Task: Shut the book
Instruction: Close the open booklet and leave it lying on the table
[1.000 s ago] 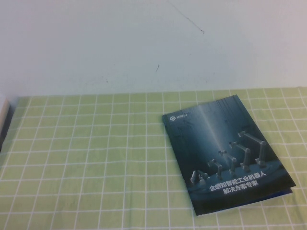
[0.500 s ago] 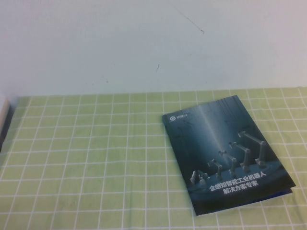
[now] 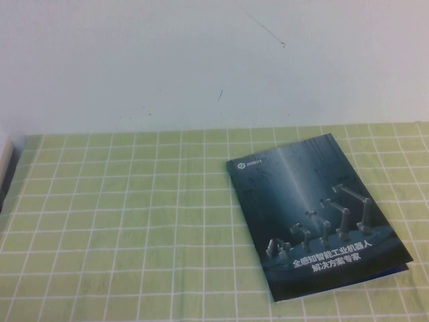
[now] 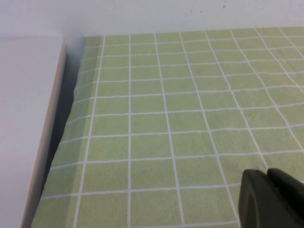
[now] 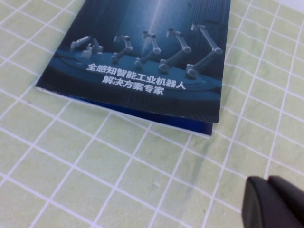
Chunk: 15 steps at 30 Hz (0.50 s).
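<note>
The book (image 3: 315,218) lies shut, cover up, right and near on the bench (image 3: 134,221) — closing looks done, so the next move calls only for keeping clear — the right gripper (image 5: 268,183) low beside its near corner, the left gripper (image 4: 267,175) over bare bench at the left, both pinched together, empty.

Bare cloth (image 3: 120,221) beside flat book (image 3: 312,215); left gripper (image 4: 266,184) over cloth; right gripper (image 5: 267,189) near book

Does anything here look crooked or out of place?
Only slightly: the closed book lies skewed to the cloth's grid, with a blue page peeking out at one corner. The left gripper hovers over bare cloth, the right gripper off that corner.
</note>
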{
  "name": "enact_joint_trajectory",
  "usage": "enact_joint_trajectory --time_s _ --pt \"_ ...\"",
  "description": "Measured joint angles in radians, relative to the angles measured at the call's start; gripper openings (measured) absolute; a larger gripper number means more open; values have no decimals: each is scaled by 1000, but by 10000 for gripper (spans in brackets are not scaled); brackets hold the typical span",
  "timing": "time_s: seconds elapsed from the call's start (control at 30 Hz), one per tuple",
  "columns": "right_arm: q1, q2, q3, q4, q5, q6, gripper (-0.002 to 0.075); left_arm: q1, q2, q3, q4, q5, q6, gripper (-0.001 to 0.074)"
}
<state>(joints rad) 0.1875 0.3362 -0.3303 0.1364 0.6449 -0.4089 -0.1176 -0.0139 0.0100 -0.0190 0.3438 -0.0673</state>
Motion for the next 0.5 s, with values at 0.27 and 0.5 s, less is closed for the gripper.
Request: enact_joint_trajectory --time_s 0.27,0.5 --pt "0 0 0 0 0 0 -3 0 0 0 0 0 0 -2" --pt "-41 -62 56 -96 -103 -71 -3 0 0 0 0 0 0 -2"
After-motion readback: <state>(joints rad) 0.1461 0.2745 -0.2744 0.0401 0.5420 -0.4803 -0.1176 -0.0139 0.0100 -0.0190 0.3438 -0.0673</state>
